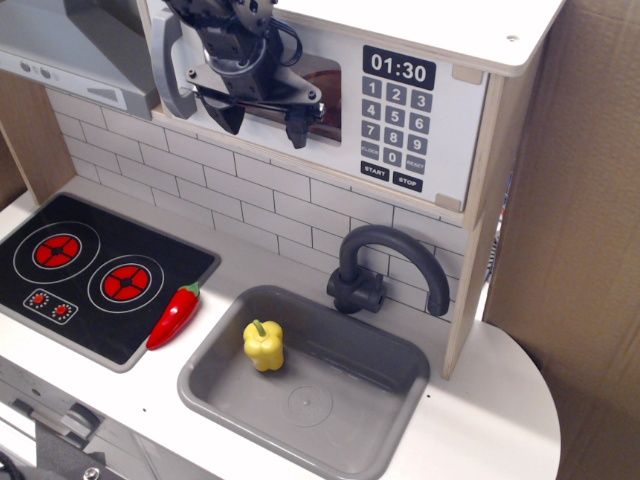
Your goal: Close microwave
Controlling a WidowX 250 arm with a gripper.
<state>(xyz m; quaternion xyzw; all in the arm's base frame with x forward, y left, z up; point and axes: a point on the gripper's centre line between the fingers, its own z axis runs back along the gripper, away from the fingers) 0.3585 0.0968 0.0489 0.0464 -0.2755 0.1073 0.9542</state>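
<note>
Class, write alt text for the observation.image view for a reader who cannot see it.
A robot arm's black tool rests against the white door of a toy microwave that looks nearly shut, keypad reading 01:30. Below, a yellow pepper lies in a grey sink, and a red chilli sits beside the black hob.

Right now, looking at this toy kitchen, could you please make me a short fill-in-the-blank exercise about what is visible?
1. The display on the microwave keypad shows the digits ____.
2. The yellow pepper lies inside the grey ____.
3. The red chili pepper lies beside the black ____, at its right edge.
4. The tool is in front of the microwave's ____.

Missing words: 01:30; sink; stove; door
</note>
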